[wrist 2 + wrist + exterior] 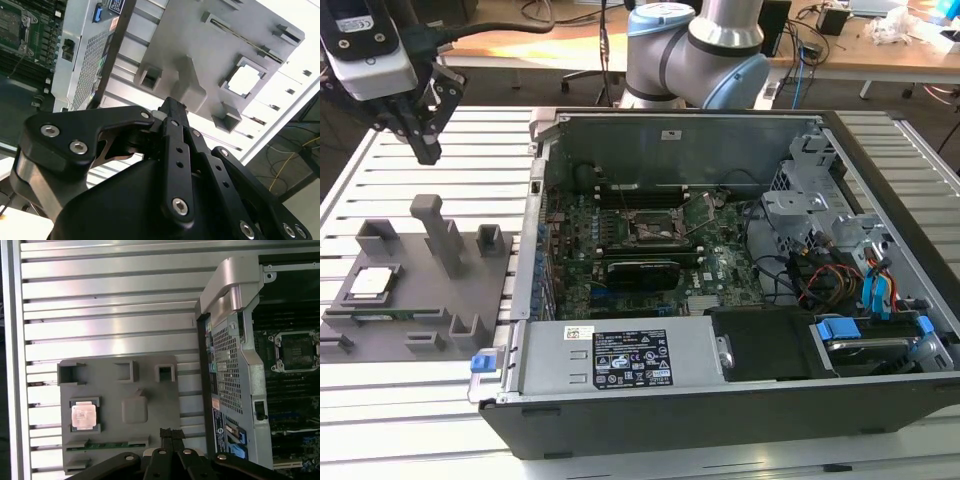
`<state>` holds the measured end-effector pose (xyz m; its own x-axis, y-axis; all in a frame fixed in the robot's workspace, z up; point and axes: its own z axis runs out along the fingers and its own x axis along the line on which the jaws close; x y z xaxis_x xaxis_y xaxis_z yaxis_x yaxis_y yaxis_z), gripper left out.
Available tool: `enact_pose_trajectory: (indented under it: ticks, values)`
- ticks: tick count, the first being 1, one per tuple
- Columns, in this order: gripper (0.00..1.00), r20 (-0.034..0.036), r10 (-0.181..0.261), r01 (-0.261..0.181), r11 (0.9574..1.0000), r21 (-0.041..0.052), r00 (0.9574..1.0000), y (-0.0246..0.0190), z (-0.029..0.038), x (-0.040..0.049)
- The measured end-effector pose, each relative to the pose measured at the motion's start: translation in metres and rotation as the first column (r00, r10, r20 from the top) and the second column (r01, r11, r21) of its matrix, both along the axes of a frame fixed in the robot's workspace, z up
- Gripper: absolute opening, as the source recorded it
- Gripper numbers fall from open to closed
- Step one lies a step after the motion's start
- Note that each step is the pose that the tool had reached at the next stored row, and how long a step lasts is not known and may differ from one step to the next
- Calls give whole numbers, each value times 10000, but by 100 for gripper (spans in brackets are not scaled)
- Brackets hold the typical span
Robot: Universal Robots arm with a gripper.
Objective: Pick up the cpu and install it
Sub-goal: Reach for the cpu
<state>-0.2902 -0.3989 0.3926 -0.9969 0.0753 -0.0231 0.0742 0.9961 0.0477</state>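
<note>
– cpu [372, 282] [83, 417] first: how does it look?
– It is a small flat square with a silver-grey metal top and a thin pale rim, lying flat with the top up. In the second wrist view glare turns the cpu [246, 80] nearly white.
– Where does it lie?
– It sits in a square framed pocket of the grey holder [415, 290] [110, 390] [200, 40], toward the holder's end farthest from the computer case [620, 360] [235, 365]. A green memory stick [107, 444] lies in a slot of the holder just beside it.
– And the gripper?
– The gripper [427, 152] [171, 433] [174, 105] hangs above the holder, clear of the cpu. Its fingers are pressed together with nothing between them.
– What is around the holder?
– The holder rests on a slatted table [380, 420]. The case stands just beside the holder, at the exterior view's right, with its side open. The silver-framed socket [655, 228] [295, 350] inside the case is well apart from the holder.
</note>
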Motion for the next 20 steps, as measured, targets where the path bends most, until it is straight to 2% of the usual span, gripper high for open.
enact_pose_trajectory:
  ticks: [3,20]
  values:
    - [11,0,0,0,10000,1,10000,0,-3,-70]
    - [11,0,0,0,10000,12,10000,0,-7,-269]
